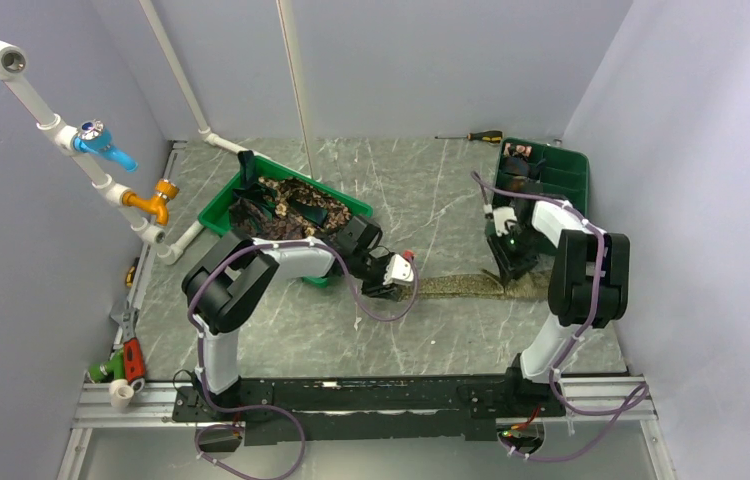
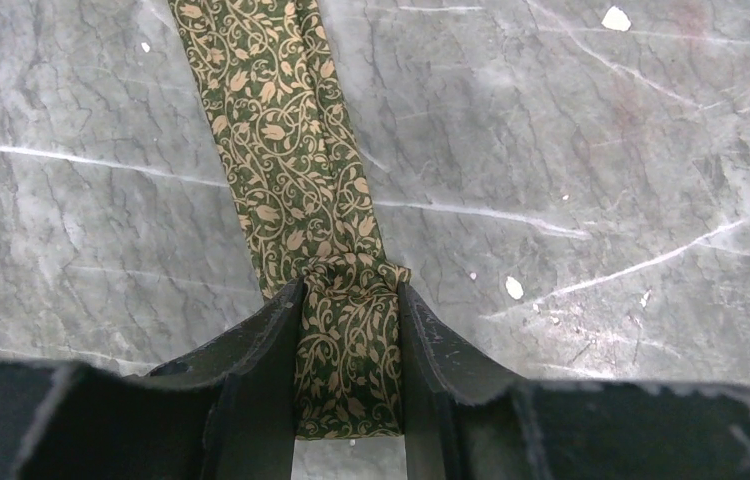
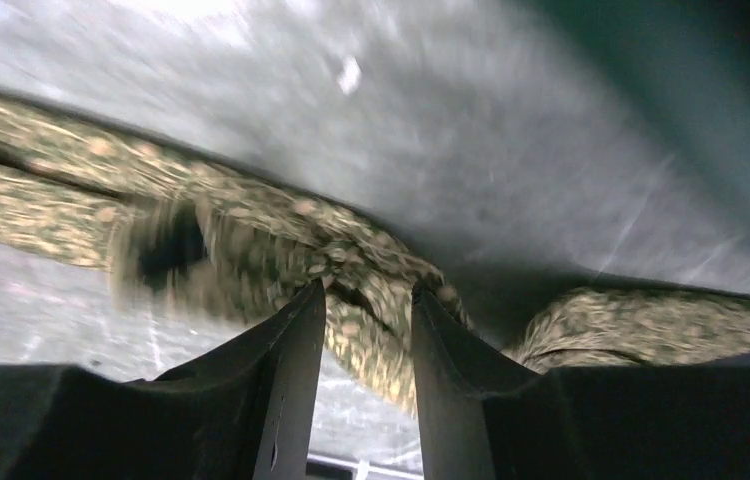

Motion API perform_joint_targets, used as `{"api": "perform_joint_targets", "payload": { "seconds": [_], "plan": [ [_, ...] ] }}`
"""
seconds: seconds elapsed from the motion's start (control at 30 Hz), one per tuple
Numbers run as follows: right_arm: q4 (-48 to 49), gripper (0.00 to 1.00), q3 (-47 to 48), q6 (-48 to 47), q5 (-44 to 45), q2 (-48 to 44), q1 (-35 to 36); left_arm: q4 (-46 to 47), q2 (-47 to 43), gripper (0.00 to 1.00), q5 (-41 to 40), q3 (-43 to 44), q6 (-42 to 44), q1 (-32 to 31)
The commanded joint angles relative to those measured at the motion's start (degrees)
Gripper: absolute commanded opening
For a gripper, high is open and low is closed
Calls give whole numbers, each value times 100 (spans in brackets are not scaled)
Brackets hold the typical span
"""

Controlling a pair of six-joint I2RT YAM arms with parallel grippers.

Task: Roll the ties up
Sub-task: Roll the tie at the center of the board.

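Left wrist: left fingers (image 2: 256, 390) clamp the tie (image 2: 286, 150) by its end on the desk (image 2: 601, 200). Right wrist: right fingers (image 3: 286, 390) straddle bunched fabric of the tie (image 3: 371, 300) — blurred, can't tell if gripped.

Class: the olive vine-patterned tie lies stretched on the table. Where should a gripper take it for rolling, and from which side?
Its narrow end, from above, fingers straddling the width. The tie lies flat on the table, so its edges gather into a pinch, as in the left gripper.

Left end effector (image 2: 351, 292) clamped, low
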Motion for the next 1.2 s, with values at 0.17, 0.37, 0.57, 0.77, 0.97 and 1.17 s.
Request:
{"api": "perform_joint_targets", "payload": {
  "seconds": [0.17, 0.37, 0.57, 0.77, 0.97, 1.17],
  "plan": [
    [-229, 40, 54, -382, 664, -409, -743, -1510, 342, 27, -391, -177, 269, 131],
    [-1027, 44, 887, -399, -877, -608, -757, -1487, 336, 27, -374, -171, 219, 132],
    [-1199, 44, 1016, -363, -2315, -1108, -601, -1381, 338, 28, -345, -200, 45, 126],
    [747, 74, 470, 795, -3095, -2037, -421, -1278, 333, 29, -355, -240, -17, 148],
    [1379, 58, 73, 2328, -5034, -1208, -290, -1189, 364, 31, -346, -241, -218, 182],
    [2311, 43, -685, 3125, -4628, -1082, 876, -1035, 316, 32, -374, -337, -282, 185]
  ]
}}
